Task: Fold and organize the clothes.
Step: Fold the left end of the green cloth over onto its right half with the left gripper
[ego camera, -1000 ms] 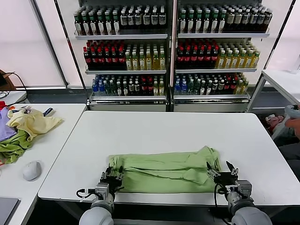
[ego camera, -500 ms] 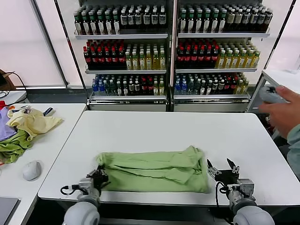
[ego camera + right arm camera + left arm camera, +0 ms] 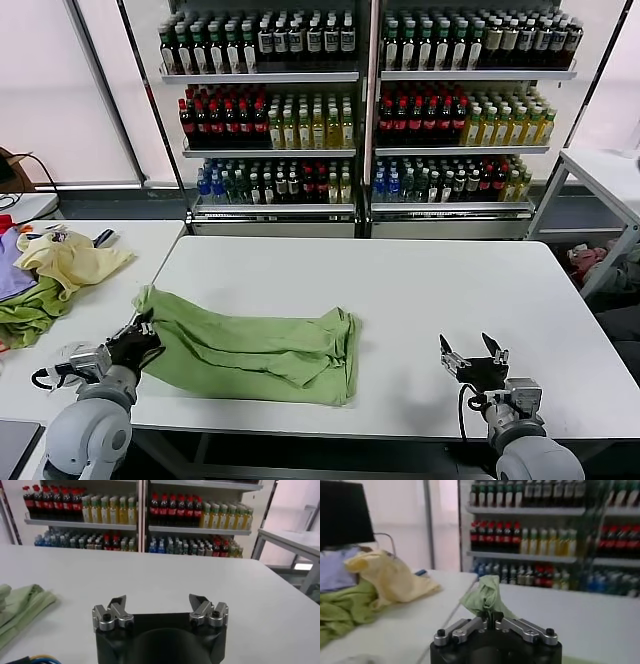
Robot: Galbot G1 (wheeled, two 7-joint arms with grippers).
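Sage-green polo shirt (image 3: 255,347) lies bunched on the white table (image 3: 420,290), one end pinched in the left gripper (image 3: 133,343) at the table's left edge. From that gripper the fabric trails away toward the table's middle and ends in a thick folded edge, well short of the right gripper (image 3: 472,360).

Left wrist view: left gripper (image 3: 492,622) has its jaws closed together on a peak of shirt fabric (image 3: 485,598) that stands up just past the fingertips. Left arm is swung out to its own side, forearm low, gripper level with the table edge.

Right gripper (image 3: 159,611) sits low near the front edge of the table, jaws spread wide, holding nothing. Its fingers (image 3: 447,353) point away from the robot toward the shelves. In the right wrist view the shirt's folded end (image 3: 22,605) shows well off to the side, not touching.

No readable writing on the shirt. Bottle labels on the drink shelves (image 3: 365,110) beyond both grippers are too small to read.

Pale yellow garment (image 3: 70,260) and darker green cloth (image 3: 25,315) lie on the side table (image 3: 60,330), just beyond the left gripper. White mouse (image 3: 60,352) sits close beside that gripper.
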